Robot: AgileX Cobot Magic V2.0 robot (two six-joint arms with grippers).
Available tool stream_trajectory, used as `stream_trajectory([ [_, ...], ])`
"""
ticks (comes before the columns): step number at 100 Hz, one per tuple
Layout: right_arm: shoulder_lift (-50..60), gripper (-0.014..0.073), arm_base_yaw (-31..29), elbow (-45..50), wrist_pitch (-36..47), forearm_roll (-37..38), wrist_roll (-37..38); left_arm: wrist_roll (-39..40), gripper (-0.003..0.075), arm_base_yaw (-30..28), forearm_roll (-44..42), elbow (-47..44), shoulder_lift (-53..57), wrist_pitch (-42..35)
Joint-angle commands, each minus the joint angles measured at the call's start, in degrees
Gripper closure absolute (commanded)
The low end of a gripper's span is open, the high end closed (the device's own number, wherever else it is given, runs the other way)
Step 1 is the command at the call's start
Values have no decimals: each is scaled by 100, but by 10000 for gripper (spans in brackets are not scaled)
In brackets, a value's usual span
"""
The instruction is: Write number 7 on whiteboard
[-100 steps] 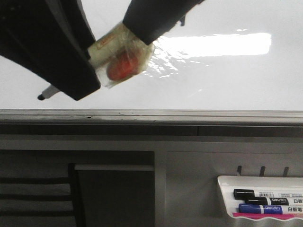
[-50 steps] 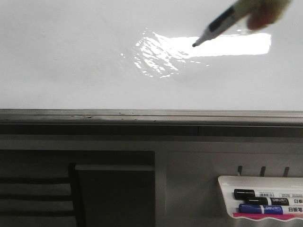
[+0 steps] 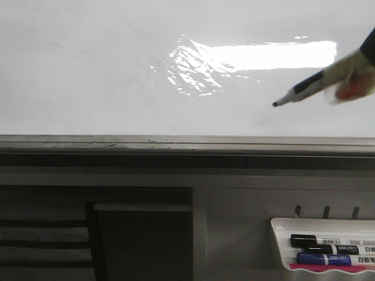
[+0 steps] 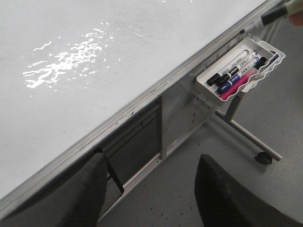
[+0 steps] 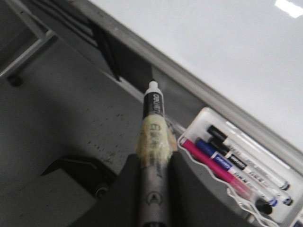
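The whiteboard (image 3: 117, 76) fills the upper front view, glossy white with a bright glare patch and a grey metal lower edge. No number 7 shows on it. My right gripper (image 3: 350, 81) comes in from the right edge, shut on a black-and-white marker (image 3: 306, 88) wrapped in yellowish tape. The marker's tip points left and down over the board's lower right. In the right wrist view the marker (image 5: 154, 127) sits between the shut fingers of the gripper (image 5: 154, 182). My left gripper (image 4: 151, 198) is open and empty, below the board's edge (image 4: 142, 101).
A small white marker tray (image 3: 280, 225) hangs below the board at the right and holds black, blue and pink markers (image 3: 322, 250). It also shows in the left wrist view (image 4: 277, 59) and the right wrist view (image 5: 201, 116). Grey frame rails and floor lie below.
The right gripper with the marker swept from the board's left to the upper right, then dropped to the lower right. The dark arm no longer covers the upper left.
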State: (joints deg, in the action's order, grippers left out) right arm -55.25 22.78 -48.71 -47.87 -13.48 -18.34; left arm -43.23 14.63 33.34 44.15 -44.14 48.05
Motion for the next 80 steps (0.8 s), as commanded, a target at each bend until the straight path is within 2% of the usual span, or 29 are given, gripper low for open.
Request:
stream_trajectory([
  [1,-320,665,-324,-229,147,-904,-831,45,334,-10,263,146,8,-312],
  [20,-730,665,-1028,-610,42,-2524,-2334,45,334,-10,263,146,8,-302],
  [27,-758,665,-1038,-712,188,-2768,-2432,45,334,-10,263,146,8,-302],
  [38,-758,665,-989,-701,92,-3588,-2457,45,334,-10,263,146,8,-302],
  [46,-758,665,-902,-714,157,-3588,-2884,45,334,-10,263,146,8,-324],
  [53,-830,665,-898,-983,308,-3451,-2418,45,334,-10,263,146,8,-325],
  [63,-1179,665,-819,-1957,-317,-1844,-1207,45,334,-10,263,146,8,-396],
  [67,-1268,665,-676,-2084,-444,-1513,-989,45,334,-10,263,146,8,-396],
  [80,-1251,665,-178,-1762,844,-1549,-977,45,334,-10,263,146,-41,-396],
])
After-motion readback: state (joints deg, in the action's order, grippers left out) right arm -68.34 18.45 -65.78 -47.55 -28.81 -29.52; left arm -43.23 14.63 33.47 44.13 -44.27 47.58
